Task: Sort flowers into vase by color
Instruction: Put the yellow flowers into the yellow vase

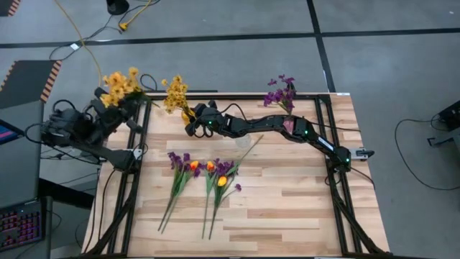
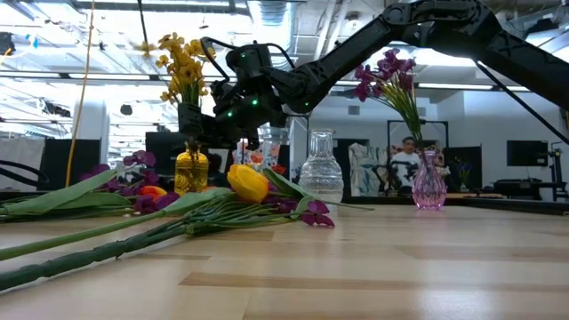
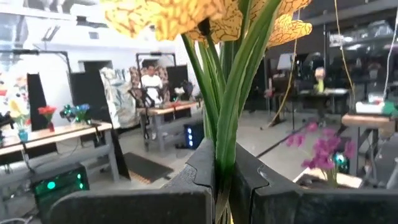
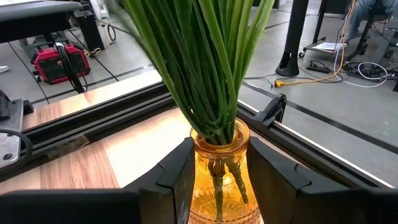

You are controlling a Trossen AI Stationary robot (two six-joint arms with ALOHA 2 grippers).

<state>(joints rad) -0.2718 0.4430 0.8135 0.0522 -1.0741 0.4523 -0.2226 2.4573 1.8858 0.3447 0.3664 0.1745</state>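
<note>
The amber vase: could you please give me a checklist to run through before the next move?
1. Right gripper clamped on amber vase: ok.
2. Amber vase upright on table: ok.
3. Left gripper shut on yellow bunch: ok.
4. Room in the vase mouth for more stems: cannot tell, it looks crowded.
5. Clear vase empty for another colour: ok.
6. Tulips and purple flowers sorted: not ok, lying on the table.

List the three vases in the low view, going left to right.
Yellow vase holding yellow flowers → empty clear vase → pink vase holding purple flowers.
</note>
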